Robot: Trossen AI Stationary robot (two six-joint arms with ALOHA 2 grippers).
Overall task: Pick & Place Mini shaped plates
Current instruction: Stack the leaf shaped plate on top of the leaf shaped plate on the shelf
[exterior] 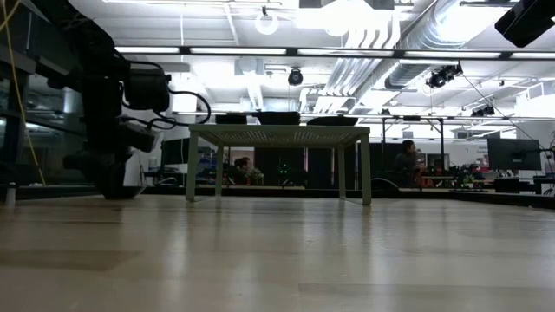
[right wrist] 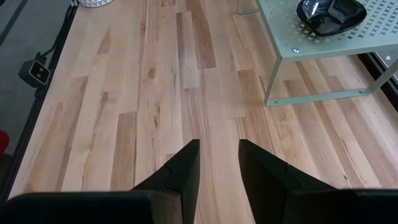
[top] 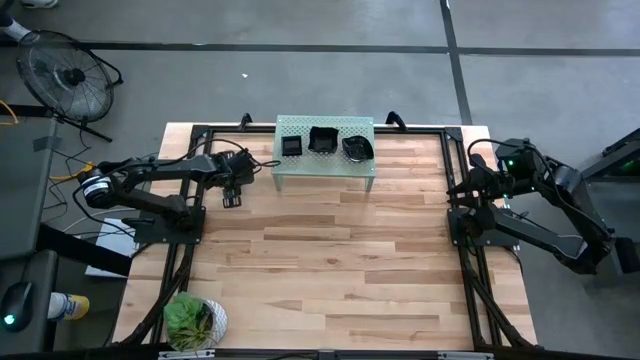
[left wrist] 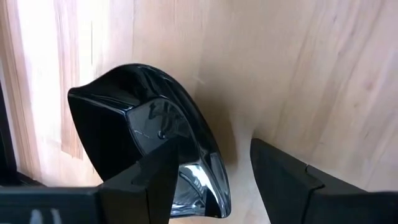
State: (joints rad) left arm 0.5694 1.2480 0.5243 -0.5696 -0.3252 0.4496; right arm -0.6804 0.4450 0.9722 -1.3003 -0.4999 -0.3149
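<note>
Three mini shaped plates, glossy black, [top: 291, 146] [top: 322, 139] [top: 357, 148] sit on top of the pale green perforated shelf [top: 325, 172] at the table's far middle. One of them [right wrist: 329, 15] also appears in the right wrist view. Another black plate [left wrist: 140, 134] lies on the wood just left of the shelf. My left gripper [top: 232, 196] points down over it, open; one finger stands over the plate and the other beside its edge. My right gripper [right wrist: 219, 163] hangs open above the table's right side with nothing between its fingers. My left gripper stands astride the plate's rim [left wrist: 211, 186], coming from above. One finger [left wrist: 155, 180] is in front of the plate's surface and the other finger [left wrist: 286, 180] is clear of the rim with bare wood between. I cannot tell whether the first finger touches the plate.
A white bowl of green leaves [top: 195, 322] stands at the table's near left corner. Black frame rails [top: 455, 160] run along the table's sides and far edge. The shelf's legs [exterior: 191, 169] stand on the wood. Bare wood stretches across the middle and near part.
</note>
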